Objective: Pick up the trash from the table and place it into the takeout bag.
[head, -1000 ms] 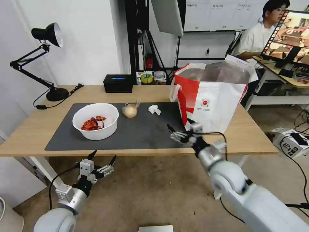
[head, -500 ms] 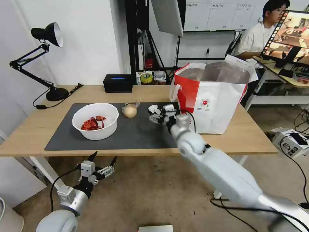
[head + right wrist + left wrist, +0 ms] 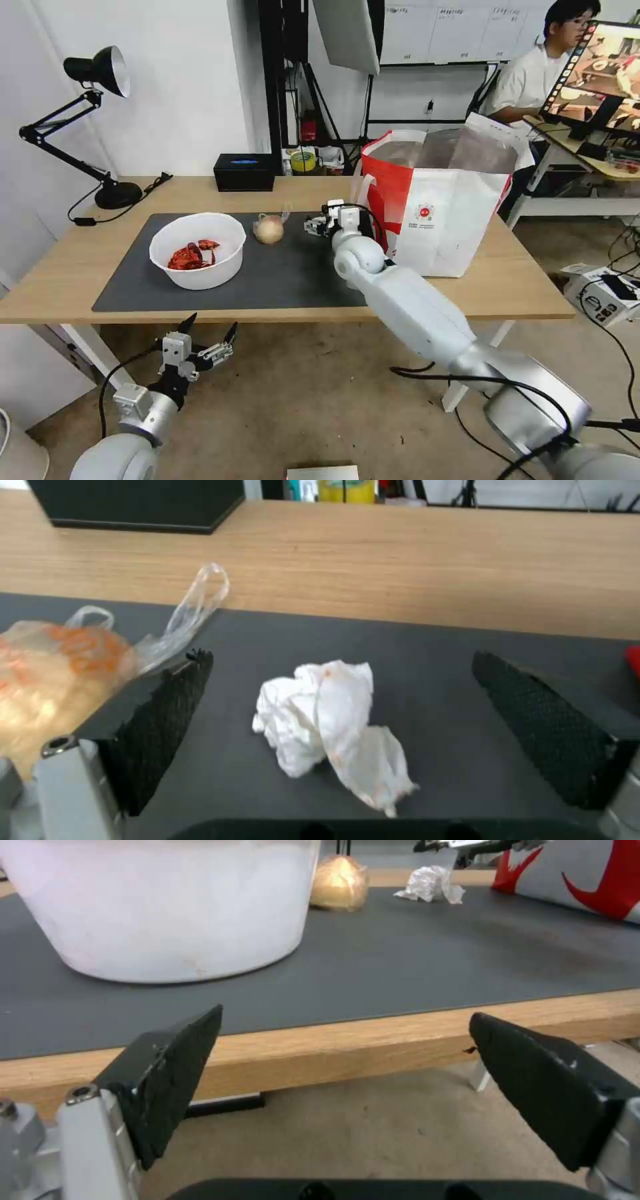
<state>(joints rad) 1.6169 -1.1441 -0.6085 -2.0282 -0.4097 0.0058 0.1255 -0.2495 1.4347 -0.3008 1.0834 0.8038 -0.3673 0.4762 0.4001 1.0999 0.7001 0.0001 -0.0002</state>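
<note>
On the dark mat [image 3: 287, 273] of the table [image 3: 200, 193] stand a white bowl [image 3: 198, 250] with red scraps and a small clear bag around a beige ball [image 3: 270, 229]. My right gripper [image 3: 317, 225] reaches over the mat, just left of the red-and-white takeout bag [image 3: 440, 207]. The right wrist view has it open [image 3: 340, 656], with the crumpled white tissue [image 3: 333, 730] lying between its fingers and untouched. The clear bag [image 3: 53, 665] lies beside one finger. My left gripper [image 3: 203, 337] hangs open below the table's front edge, facing the bowl [image 3: 167, 905].
A black desk lamp [image 3: 100, 73] stands at the table's back left corner, and a black box [image 3: 245, 172] sits at the back edge. The takeout bag's mouth is open at the top. A cardboard box [image 3: 603, 287] and cables lie on the floor to the right.
My right arm has swung from the table's front edge forward and left over the mat, bringing its open gripper around the tissue. The left arm has barely moved.
</note>
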